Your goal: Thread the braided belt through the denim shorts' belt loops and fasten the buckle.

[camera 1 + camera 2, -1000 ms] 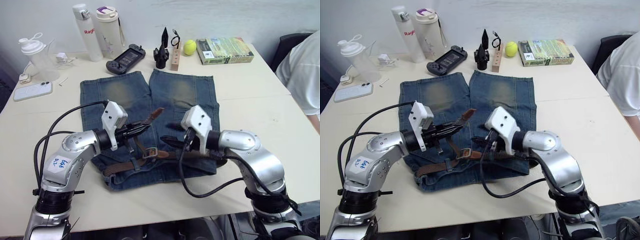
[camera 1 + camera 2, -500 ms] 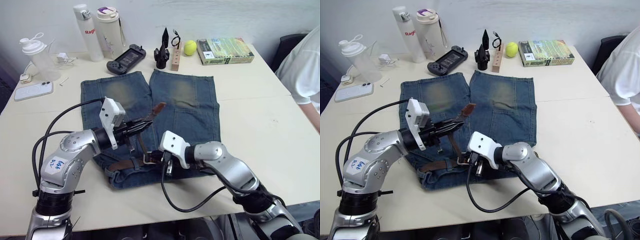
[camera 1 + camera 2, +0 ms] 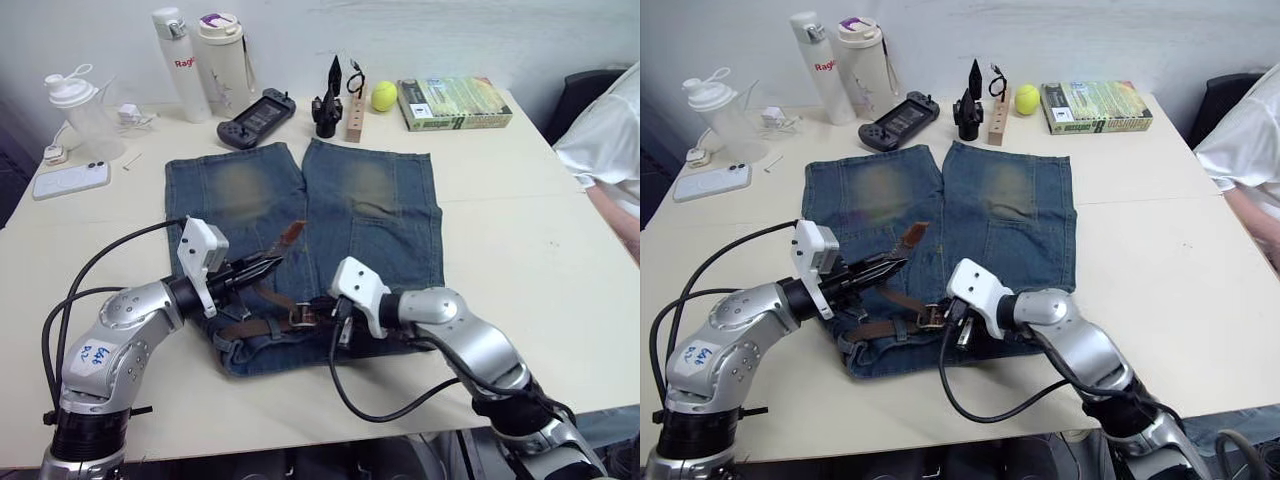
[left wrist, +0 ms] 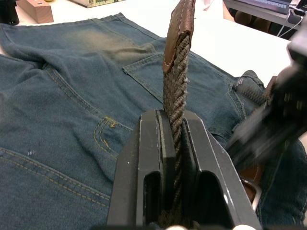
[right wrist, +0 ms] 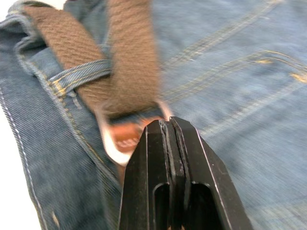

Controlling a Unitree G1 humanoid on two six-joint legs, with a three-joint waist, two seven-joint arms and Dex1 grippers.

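Observation:
The denim shorts (image 3: 370, 200) lie flat on the table, waistband toward me. The braided belt (image 3: 245, 328) runs along the waistband and under a belt loop (image 5: 79, 72). My left gripper (image 3: 272, 266) is shut on the belt's free end just above the left leg. The woven strap rises between its fingers (image 4: 148, 143) to the leather tip (image 4: 180, 24). My right gripper (image 3: 322, 304) is shut with nothing between its fingers. Its tips (image 5: 167, 122) hover just short of the silver buckle (image 5: 120, 139), which lies at mid-waistband (image 3: 300, 316).
Along the table's far edge stand two bottles (image 3: 180, 50), a shaker (image 3: 75, 115), a game controller (image 3: 257, 105), a wooden block with black tools (image 3: 340, 95), a tennis ball (image 3: 383, 96) and a book (image 3: 455, 102). A phone (image 3: 70, 180) lies far left. A person (image 3: 610, 130) sits at the right.
My right gripper has come down to the buckle. My left gripper has come slightly back toward me, still holding the belt end.

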